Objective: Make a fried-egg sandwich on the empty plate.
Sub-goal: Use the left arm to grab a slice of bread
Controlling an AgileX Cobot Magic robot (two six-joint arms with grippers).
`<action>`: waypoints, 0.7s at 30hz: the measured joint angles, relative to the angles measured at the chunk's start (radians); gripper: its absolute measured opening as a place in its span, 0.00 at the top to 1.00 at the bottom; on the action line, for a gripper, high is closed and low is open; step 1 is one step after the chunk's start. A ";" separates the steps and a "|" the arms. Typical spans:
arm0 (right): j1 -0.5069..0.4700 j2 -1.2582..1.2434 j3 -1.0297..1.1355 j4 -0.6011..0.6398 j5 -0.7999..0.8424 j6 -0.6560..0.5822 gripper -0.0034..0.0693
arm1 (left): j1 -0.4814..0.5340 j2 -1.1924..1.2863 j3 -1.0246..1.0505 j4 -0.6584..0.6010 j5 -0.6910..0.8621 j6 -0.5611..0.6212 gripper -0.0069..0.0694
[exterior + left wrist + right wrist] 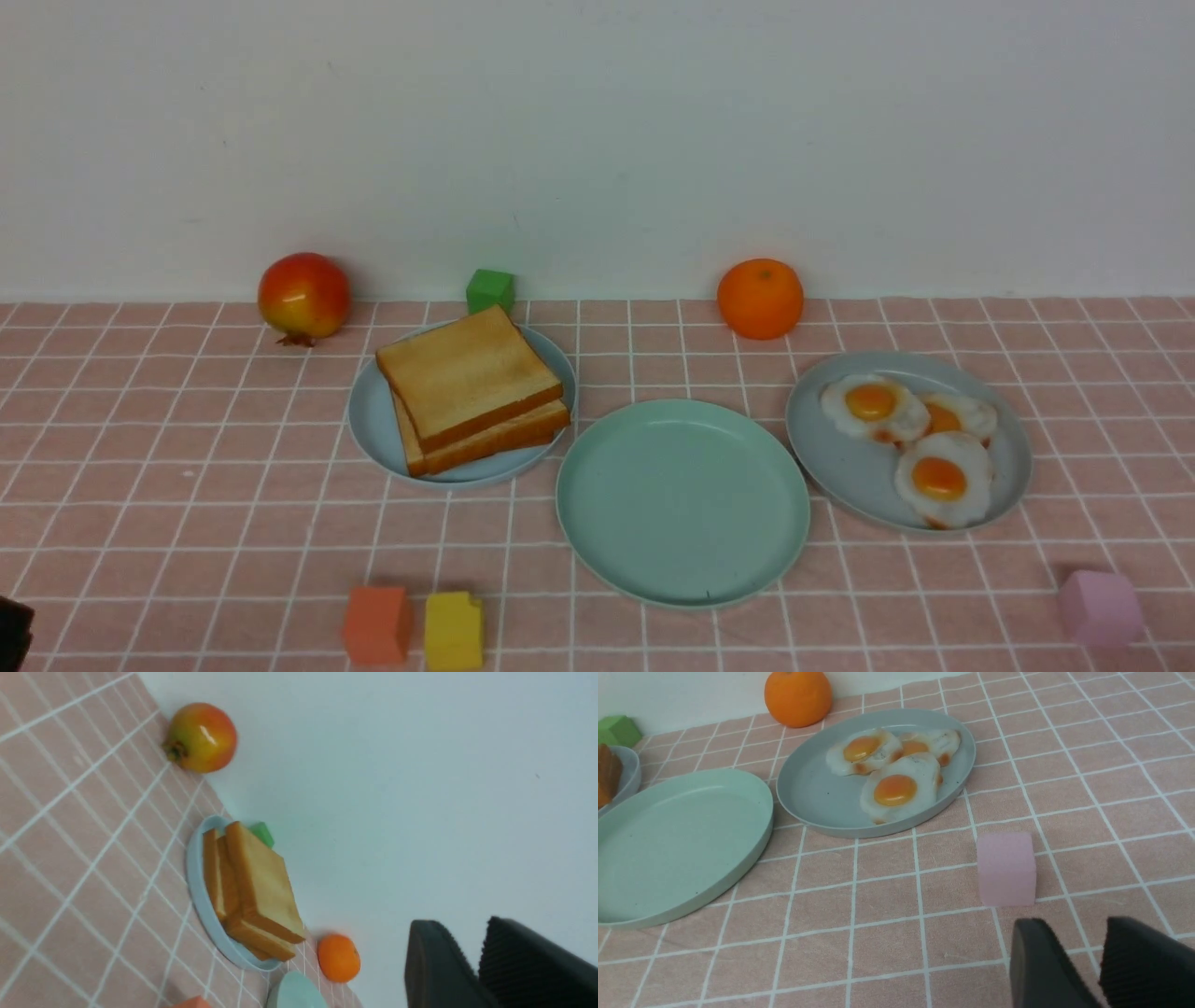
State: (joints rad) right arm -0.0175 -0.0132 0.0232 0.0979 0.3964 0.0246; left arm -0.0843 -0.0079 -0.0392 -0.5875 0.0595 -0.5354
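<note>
The empty mint-green plate [681,504] sits mid-table with nothing on it; it also shows in the right wrist view [677,844]. Two toast slices [471,387] lie stacked on a pale blue plate [369,420] to its left, also in the left wrist view [254,896]. Three fried eggs [938,476] lie on a blue-grey plate [840,457] to its right, also in the right wrist view [894,788]. My left gripper [462,926] is held high, jaws slightly apart, empty. My right gripper [1076,926] hovers low over the cloth near the front right, jaws slightly apart, empty. No sandwich is made.
A red-yellow fruit [303,294], a green cube [490,289] and an orange [760,297] stand along the back wall. An orange cube [376,623] and a yellow block [454,630] lie front left. A pink cube [1007,868] lies just ahead of my right gripper.
</note>
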 joint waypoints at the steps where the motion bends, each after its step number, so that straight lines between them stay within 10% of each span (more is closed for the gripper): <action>1: 0.000 0.000 0.000 0.000 0.000 0.000 0.62 | 0.000 0.001 -0.009 0.006 0.019 0.012 0.69; 10: 0.000 0.000 0.000 0.000 0.000 0.000 0.62 | 0.000 0.527 -0.564 0.165 0.803 0.477 0.89; 21: 0.000 0.000 0.000 0.000 0.000 0.000 0.62 | -0.039 1.040 -0.796 0.004 0.929 0.812 0.89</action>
State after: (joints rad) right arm -0.0175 -0.0132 0.0232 0.0979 0.3964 0.0246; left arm -0.1235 1.0322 -0.8350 -0.5838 0.9883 0.2768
